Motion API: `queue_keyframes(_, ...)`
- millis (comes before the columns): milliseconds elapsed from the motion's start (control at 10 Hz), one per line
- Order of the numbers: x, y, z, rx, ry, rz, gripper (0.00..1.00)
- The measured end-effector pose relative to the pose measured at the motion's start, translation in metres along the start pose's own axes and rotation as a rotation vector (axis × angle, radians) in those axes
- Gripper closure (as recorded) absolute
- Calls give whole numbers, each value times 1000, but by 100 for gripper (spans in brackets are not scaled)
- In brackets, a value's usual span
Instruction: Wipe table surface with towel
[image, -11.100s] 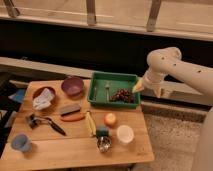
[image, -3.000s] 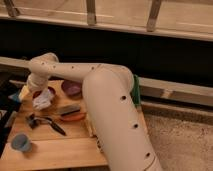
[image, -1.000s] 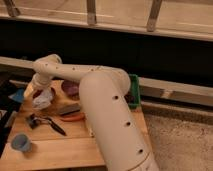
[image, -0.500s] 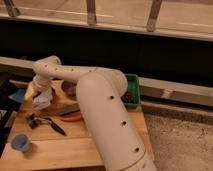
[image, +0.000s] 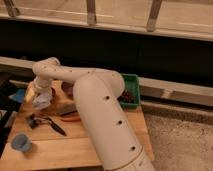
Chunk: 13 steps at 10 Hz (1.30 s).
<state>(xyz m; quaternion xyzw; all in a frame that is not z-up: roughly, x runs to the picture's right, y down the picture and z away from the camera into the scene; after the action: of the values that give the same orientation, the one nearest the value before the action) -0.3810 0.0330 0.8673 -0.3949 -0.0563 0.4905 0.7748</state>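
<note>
The towel (image: 44, 100), a small white crumpled cloth, lies at the far left of the table surface (image: 75, 147), which is made of light wooden planks. My arm reaches across the table from the lower right, and its bulk hides the middle of the tabletop. My gripper (image: 34, 93) hangs open right at the towel's upper left edge, pointing down onto it. I cannot tell whether it touches the cloth.
A flat blue cloth (image: 19, 95) lies left of the towel. A black tool (image: 46, 123) and an orange-red item (image: 71, 118) lie in front of it. A blue cup (image: 20, 142) stands front left. A green tray (image: 132, 85) holds dark bits at the back.
Over the longer span the arm swung from the table's right side to the far left, over the towel. In the last second it has barely moved, and the towel lies where it was.
</note>
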Motion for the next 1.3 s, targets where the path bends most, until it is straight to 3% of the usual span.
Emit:
queue_keyframes(200, 3, -5, 2, 5, 12, 8, 20)
queue_keyframes(900, 12, 6, 27, -43, 64, 3, 21)
queue_keyframes(1000, 12, 7, 28, -48, 65, -1, 27)
queue_keyframes(1300, 13, 11, 30, -59, 64, -12, 57)
